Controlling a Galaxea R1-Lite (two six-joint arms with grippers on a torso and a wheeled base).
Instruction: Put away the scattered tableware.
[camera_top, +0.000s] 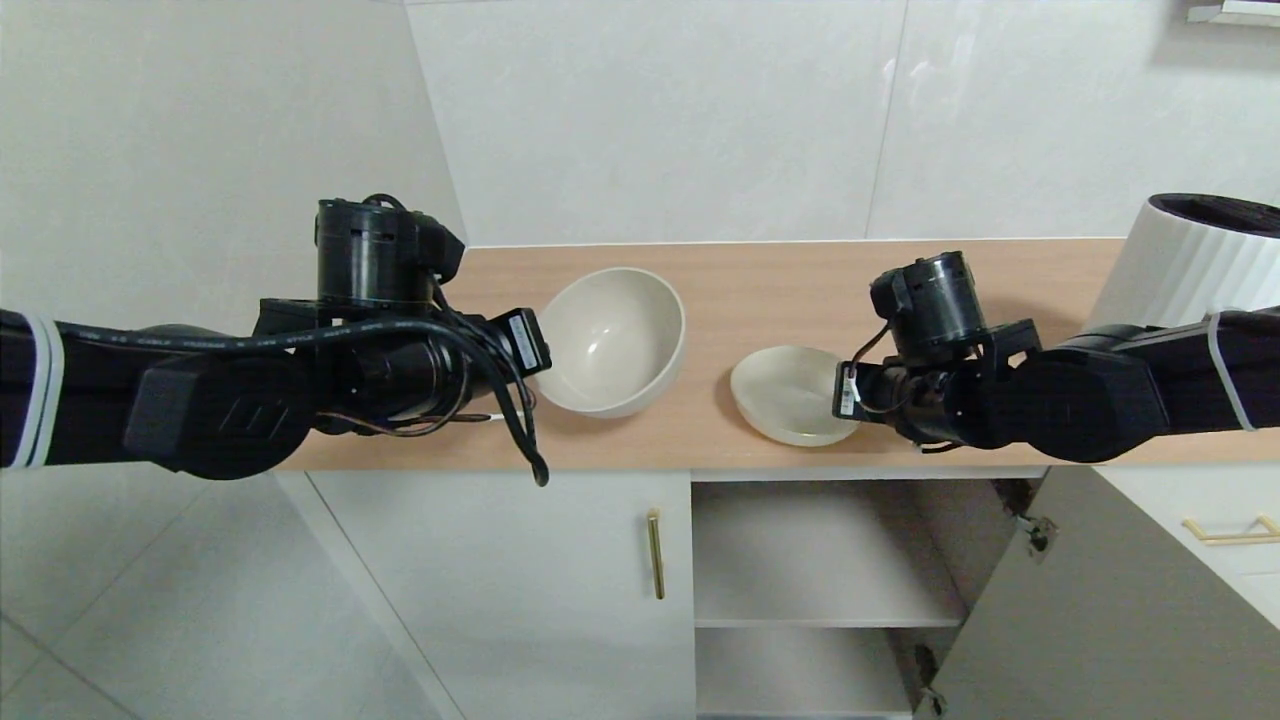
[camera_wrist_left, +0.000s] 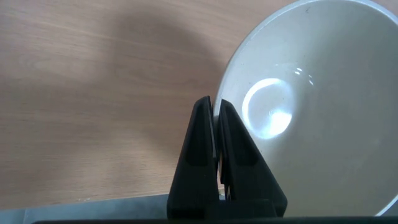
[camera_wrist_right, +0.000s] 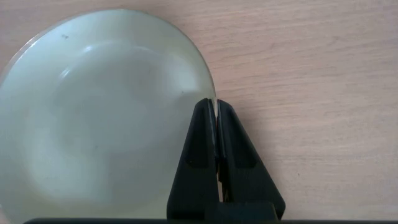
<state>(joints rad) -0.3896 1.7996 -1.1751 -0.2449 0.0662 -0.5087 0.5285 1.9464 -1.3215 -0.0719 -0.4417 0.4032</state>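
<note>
L arm comes in level from the bowl's left, wrist turned in twd the bowl (camera_top: 615, 340). The left gripper (camera_wrist_left: 215, 102) is at the near rim, jaws almost together and pinching the rim wall btwn them. Bowl sits tilted on the wood surface (camera_top: 780, 290), mouth facing up and partly twd the L arm. R arm comes in level from the opposite side. The right gripper (camera_wrist_right: 216, 104) is on the rim of a shallow dish (camera_top: 790, 392) just right of the bowl, not touching it; jaws are pinched on that rim the same way. In head view both sets of fingertips are hidden behind the wrist housings. Can't tell whether the dish is lifted or resting flat. Bowl's far rim is cut off in L wrist view.
</note>
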